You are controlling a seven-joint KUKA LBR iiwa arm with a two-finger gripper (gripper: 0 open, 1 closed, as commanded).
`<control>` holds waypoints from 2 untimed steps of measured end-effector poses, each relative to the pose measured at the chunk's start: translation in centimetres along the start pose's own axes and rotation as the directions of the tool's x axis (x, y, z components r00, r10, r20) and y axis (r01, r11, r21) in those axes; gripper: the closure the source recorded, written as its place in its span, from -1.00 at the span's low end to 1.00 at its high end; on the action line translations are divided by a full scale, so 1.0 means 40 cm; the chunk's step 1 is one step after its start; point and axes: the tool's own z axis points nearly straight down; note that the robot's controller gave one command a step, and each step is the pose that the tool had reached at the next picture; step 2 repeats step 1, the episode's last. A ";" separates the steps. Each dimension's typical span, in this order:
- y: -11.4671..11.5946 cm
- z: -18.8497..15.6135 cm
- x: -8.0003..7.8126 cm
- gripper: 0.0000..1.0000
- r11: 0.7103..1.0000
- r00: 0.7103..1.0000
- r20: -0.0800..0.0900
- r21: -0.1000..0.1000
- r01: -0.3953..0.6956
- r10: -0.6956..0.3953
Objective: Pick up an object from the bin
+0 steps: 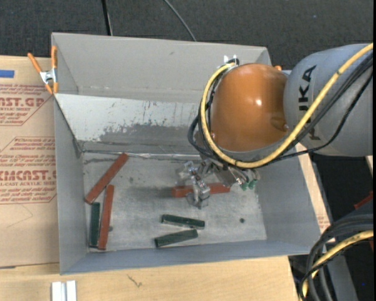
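**Gripper down on the red-brown stick, nothing lifted yet**

The gripper [198, 192] sits low in the grey metal bin [144, 68], right of the middle of the floor. It is set on the middle of a flat red-brown stick [218, 190] that lies left to right. The ends of this stick show on either side of the gripper, and it looks to be lying flat on the floor. Whether the gripper is released or clenched on it I cannot tell, because the metal parts crowd together there and the orange wrist cover [247, 108] hangs just above them.

As far as the view shows, the approach is done: the gripper is at the level of the stick and on it. A sure grasp and the lift out of the bin are left, and nothing here shows the stick clear of the floor.

Two dark green sticks lie near the gripper on its near side. The upper green stick [183, 221] is just beside the gripper, and the lower green stick [175, 237] is closer to the near wall. Neither appears to touch the red-brown stick.

Well apart, at the left wall, lie a slanted red-brown strip [106, 178], an upright red-brown strip [105, 218] and a dark green strip [94, 224] just beside it. They should not hinder a straight lift.
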 end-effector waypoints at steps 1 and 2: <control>-0.076 -0.323 -0.120 1.00 0.936 0.936 0.005 0.005 0.352 -0.352; -0.076 -0.323 -0.120 1.00 0.936 0.936 0.005 0.005 0.352 -0.352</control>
